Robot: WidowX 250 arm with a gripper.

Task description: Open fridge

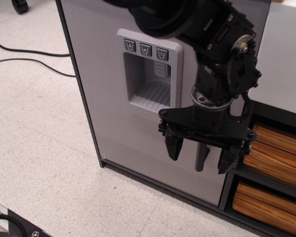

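The toy fridge (108, 98) fills the middle of the view, with a light grey flat door in a dark frame. Its recessed grey dispenser (148, 74) has three buttons along the top. The black vertical bar handle (201, 157) stands near the door's right edge, mostly hidden behind my arm. My black gripper (200, 153) is open and points down in front of the door. Its two fingers sit either side of the handle's lower end, the left finger (173, 147) and the right finger (227, 160), neither clearly touching it. The door looks shut.
A dark unit with a white top (283, 54) and wood-coloured drawers (276, 148) stands right against the fridge's right side. Black cables (29, 54) lie on the speckled floor at the left. A dark object shows at the bottom left corner (10, 224).
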